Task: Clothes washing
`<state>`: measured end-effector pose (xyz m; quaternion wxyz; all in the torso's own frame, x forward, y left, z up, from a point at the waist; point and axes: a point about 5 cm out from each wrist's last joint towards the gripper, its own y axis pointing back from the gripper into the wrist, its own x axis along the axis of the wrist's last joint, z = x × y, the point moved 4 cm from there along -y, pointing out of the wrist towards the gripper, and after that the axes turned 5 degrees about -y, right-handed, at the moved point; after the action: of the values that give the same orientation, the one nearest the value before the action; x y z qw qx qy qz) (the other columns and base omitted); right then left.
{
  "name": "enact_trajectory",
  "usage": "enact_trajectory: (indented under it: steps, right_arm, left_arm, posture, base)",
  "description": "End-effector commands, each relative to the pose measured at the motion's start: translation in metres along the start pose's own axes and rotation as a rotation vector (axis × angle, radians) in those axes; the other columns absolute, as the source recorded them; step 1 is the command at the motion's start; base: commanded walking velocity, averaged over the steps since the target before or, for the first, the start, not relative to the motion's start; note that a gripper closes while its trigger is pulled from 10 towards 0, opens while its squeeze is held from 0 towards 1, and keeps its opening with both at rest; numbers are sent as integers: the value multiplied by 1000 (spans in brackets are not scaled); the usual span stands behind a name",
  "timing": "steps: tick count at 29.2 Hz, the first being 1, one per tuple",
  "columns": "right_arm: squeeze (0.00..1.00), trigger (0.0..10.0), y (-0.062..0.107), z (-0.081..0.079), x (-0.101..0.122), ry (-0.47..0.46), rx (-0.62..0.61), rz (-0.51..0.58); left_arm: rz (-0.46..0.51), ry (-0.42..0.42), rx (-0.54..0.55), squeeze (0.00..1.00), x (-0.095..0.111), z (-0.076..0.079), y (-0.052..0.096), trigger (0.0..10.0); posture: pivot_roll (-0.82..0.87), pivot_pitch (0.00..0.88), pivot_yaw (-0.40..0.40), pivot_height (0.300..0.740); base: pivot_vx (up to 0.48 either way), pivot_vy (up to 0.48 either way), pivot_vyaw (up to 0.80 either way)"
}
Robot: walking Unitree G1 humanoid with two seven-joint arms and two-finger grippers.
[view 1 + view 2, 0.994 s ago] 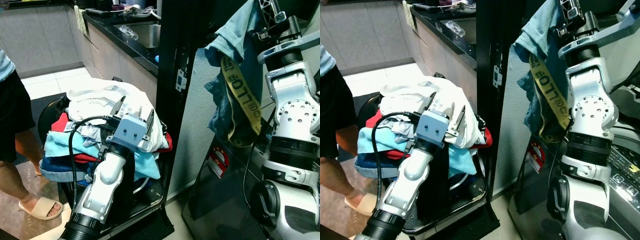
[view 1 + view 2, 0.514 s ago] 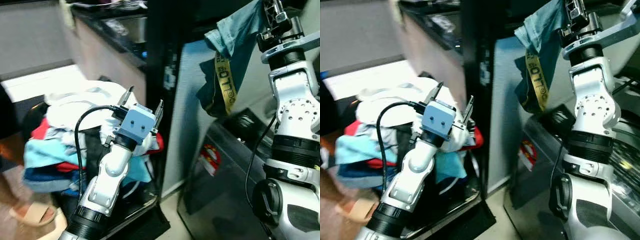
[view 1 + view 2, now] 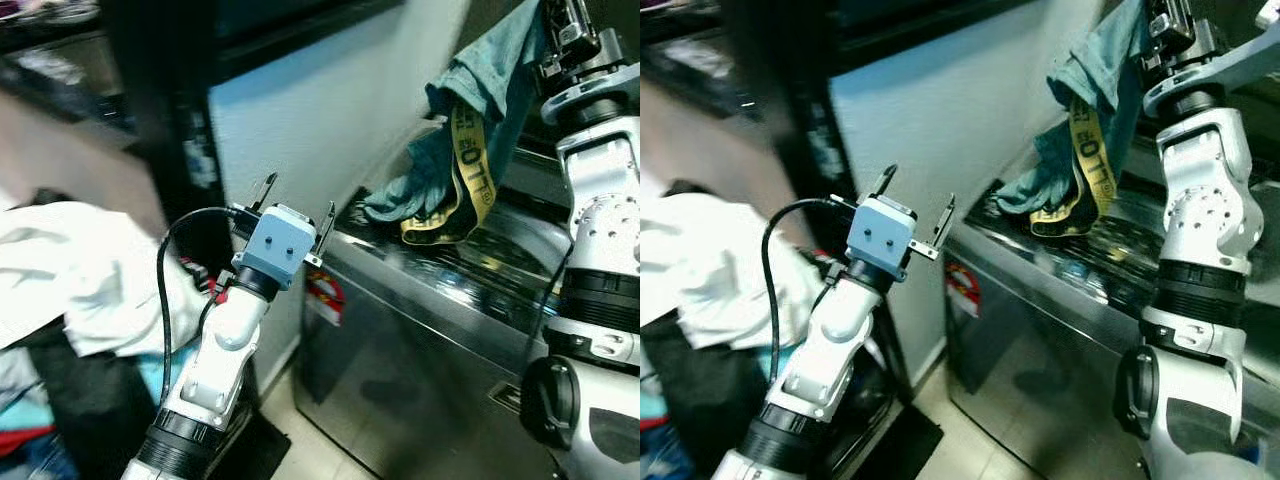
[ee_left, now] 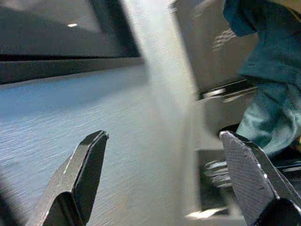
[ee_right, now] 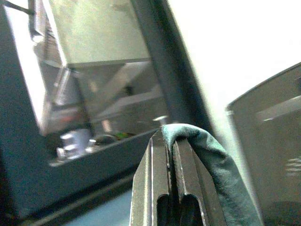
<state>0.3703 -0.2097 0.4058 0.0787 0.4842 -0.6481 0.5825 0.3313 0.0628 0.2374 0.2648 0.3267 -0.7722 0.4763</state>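
Colours and patterns: laundry corner

Garment [image 3: 495, 95]: teal, with a yellow band [image 3: 470, 165] printed in black letters; held in black right gripper [image 5: 170, 141]. Washer [image 3: 440, 330]: dark grey, glossy top, red-and-white sticker [image 3: 325, 293] on the front corner. Wall panel [image 3: 320, 110]: pale blue-grey, beside a black post [image 3: 165, 120]. Laundry pile [image 3: 80, 290]: white cloth on top, light blue and red scraps showing below. Left gripper [image 3: 297, 208]: black fingers on a blue-grey block [image 3: 280, 247]; black cable [image 3: 165, 300]. Arms: silver with black joints. Floor [image 3: 300, 455]: beige tile
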Motion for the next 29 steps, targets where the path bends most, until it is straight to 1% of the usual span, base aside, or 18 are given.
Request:
enact_trajectory:
  steps: [1, 5, 7, 10, 11, 15, 16, 17, 18, 19, 20, 21, 22, 23, 25, 26, 28, 29]
  right_arm:
    - [0, 0, -5, -5, -4, 33, 11, -6]
    - [0, 0, -12, -7, -4, 70, 8, 2]
    - [0, 0, -17, -13, -10, 101, 28, -26]
    - [0, 0, -19, -19, -22, 113, 49, -60]
    - [0, 0, -19, -23, -33, 121, 64, -89]
    - [0, 0, -19, -26, -41, 129, 72, -107]
    - [0, 0, -20, -27, -44, 132, 75, -115]
    - [0, 0, -20, -27, -55, 164, 70, -156]
    - [0, 0, -20, -27, -55, 164, 70, -156]
    - [0, 0, -20, -27, -63, 189, 65, -185]
    - [0, 0, -19, -27, -75, 246, 70, -233]
    - [0, 0, -17, -29, -91, 270, 82, -293]
    - [0, 0, -15, -31, -101, 279, 92, -329]
    - [0, 0, -15, -31, -101, 279, 92, -329]
    - [0, 0, -3, -41, -144, 343, 163, -489]
    - [0, 0, -3, -41, -144, 343, 163, -489]
    - [0, 0, 1, -42, -160, 371, 166, -537]
    - [0, 0, 1, -42, -160, 371, 166, -537]
  left_arm:
    - [-33, 11, -12, 0, -7, 4, 4, 10000]
    - [-34, 3, -10, 0, -7, 3, 3, 10000]
    - [-43, 7, 0, 0, -8, 2, 3, 10000]
    - [-51, 14, 9, 0, -9, 0, 3, 10000]
    - [-56, 17, 15, 0, -10, -1, 3, 10000]
    - [-60, 14, 24, 0, -11, -3, 3, 10000]
    - [-61, 11, 29, 0, -11, -4, 3, 10000]
    - [-63, 7, 39, 0, -11, -7, 2, 10000]
    - [-63, 7, 39, 0, -11, -7, 2, 10000]
    - [-64, 4, 46, 0, -12, -9, 2, 10000]
    - [-65, 2, 53, 0, -12, -10, 2, 10000]
    - [-68, -2, 60, 0, -12, -12, 2, 10000]
    - [-71, -5, 63, 0, -13, -12, 2, 10000]
    - [-71, -5, 63, 0, -13, -12, 2, 10000]
    - [-137, -23, 85, 0, -26, -12, 11, 10000]
    - [-137, -23, 85, 0, -26, -12, 11, 10000]
    - [-170, -19, 99, 0, -33, -11, 19, 10000]
    - [-170, -19, 99, 0, -33, -11, 19, 10000]
  posture:
    - [104, 23, -70, 740]
    - [107, 21, -74, 740]
    - [110, 15, -81, 740]
    - [115, 12, -88, 740]
    - [119, 10, -93, 740]
    - [122, 7, -97, 740]
    - [122, 7, -97, 740]
    - [125, 2, -105, 740]
    - [125, 2, -105, 740]
    - [125, 2, -105, 740]
    - [125, 0, -109, 740]
    - [126, 3, -112, 740]
    - [126, 3, -113, 740]
    - [126, 3, -113, 740]
    - [129, 13, -115, 740]
    - [129, 13, -115, 740]
    - [133, 18, -122, 740]
    - [133, 18, -122, 740]
  base:
    - [0, 0, -788]
    - [0, 0, -788]
    - [0, 0, -788]
    - [0, 0, -788]
    - [0, 0, -781]
    - [0, 0, -784]
    - [0, 0, -788]
    - [0, 0, -669]
    - [0, 0, -669]
    - [0, 0, -669]
    - [0, 0, 0]
    - [0, 0, 0]
    - [0, 0, 0]
    - [0, 0, 0]
    - [0, 0, 0]
    - [0, 0, 0]
    - [0, 0, 0]
    - [0, 0, 0]
